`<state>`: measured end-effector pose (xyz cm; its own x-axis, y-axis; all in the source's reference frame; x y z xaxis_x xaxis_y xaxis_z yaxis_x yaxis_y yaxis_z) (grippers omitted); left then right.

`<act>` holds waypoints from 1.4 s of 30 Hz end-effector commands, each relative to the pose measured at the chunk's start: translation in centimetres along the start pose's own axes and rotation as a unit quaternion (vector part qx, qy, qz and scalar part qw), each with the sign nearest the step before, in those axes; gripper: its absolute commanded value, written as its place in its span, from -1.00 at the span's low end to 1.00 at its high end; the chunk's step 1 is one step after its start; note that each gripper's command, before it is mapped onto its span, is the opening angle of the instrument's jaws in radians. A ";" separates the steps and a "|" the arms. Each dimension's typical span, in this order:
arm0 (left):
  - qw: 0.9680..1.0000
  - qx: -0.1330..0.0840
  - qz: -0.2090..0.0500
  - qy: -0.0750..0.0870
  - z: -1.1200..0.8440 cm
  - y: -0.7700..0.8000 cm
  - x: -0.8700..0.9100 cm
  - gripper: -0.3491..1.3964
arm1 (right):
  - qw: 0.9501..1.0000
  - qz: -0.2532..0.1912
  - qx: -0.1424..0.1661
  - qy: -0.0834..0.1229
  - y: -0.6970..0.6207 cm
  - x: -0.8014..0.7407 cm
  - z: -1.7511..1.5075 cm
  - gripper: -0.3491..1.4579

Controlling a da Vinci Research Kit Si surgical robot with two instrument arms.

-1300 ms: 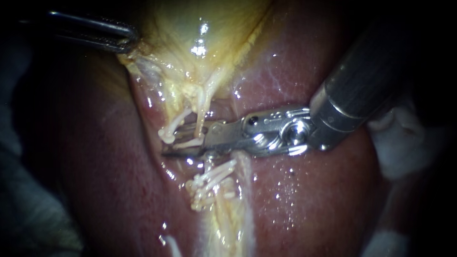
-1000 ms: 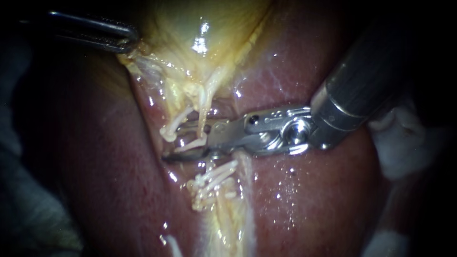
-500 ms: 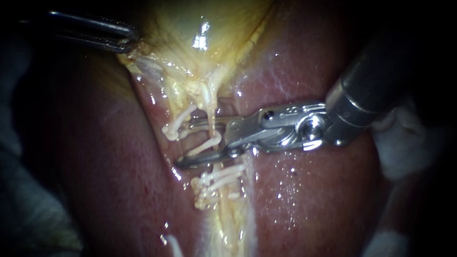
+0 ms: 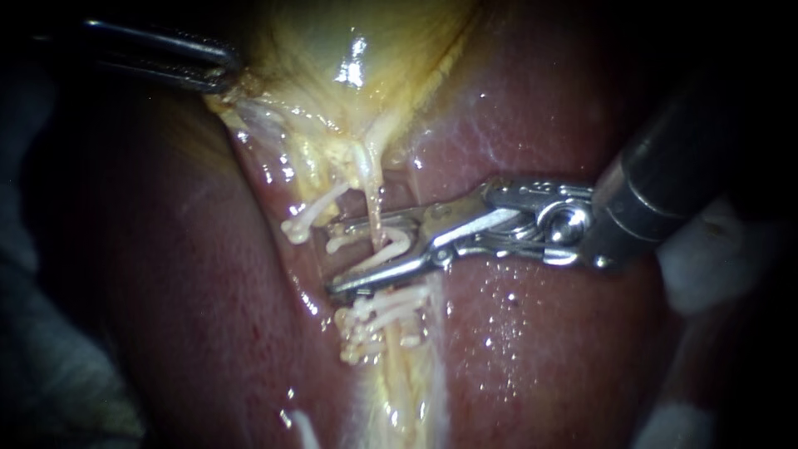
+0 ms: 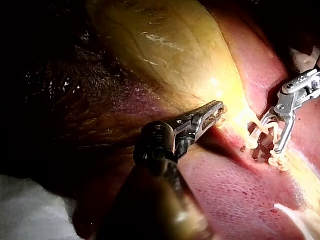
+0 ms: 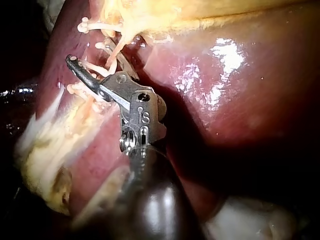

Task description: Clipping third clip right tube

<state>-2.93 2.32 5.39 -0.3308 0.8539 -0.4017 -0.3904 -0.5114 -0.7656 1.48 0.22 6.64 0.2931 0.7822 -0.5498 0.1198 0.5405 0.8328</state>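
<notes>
gaping around tube (image 4: 376, 212), right instrument (image 4: 338, 258); left instrument (image 4: 220, 66) tip obscured

Glossy liver (image 4: 540, 357), shiny metal right instrument (image 4: 339, 257)

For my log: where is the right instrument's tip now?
Endoscope view, centre: right instrument, jaws open around a white clip on the tube, above the lower clips.

Glistening red liver (image 4: 532, 349), yellow gallbladder (image 4: 316, 41) upon it, white cloth (image 4: 706, 266) at its edge.
</notes>
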 end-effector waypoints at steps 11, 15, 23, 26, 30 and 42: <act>1.000 0.000 0.000 0.000 0.00 0.00 0.00 -1.00 | 0.997 0.035 0.047 0.052 -0.10 0.19 -0.06 -0.09; 1.000 0.000 0.000 0.000 0.01 0.00 0.00 -1.00 | 0.995 0.045 0.061 0.062 -0.13 0.28 -0.10 -0.11; 1.000 0.000 0.000 0.000 0.00 0.00 0.00 -1.00 | 0.992 0.063 0.084 0.071 -0.19 0.35 -0.14 -0.12; 1.000 0.000 0.000 0.000 0.00 0.00 0.00 -1.00 | 0.992 0.063 0.086 0.073 -0.20 0.37 -0.14 -0.12; 1.000 0.000 0.000 0.000 0.00 -0.01 0.00 -1.00 | 0.991 0.067 0.084 0.075 -0.20 0.40 -0.14 -0.14; 1.000 0.000 0.000 0.000 0.00 -0.01 0.00 -1.00 | 0.988 0.107 0.074 0.081 -0.19 0.42 -0.14 -0.52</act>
<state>-2.93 2.32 5.40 -0.3309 0.8537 -0.4021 -0.3901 -0.5118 -0.7655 1.45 0.49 6.24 0.1724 0.9201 -0.3516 0.2105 0.3143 0.9257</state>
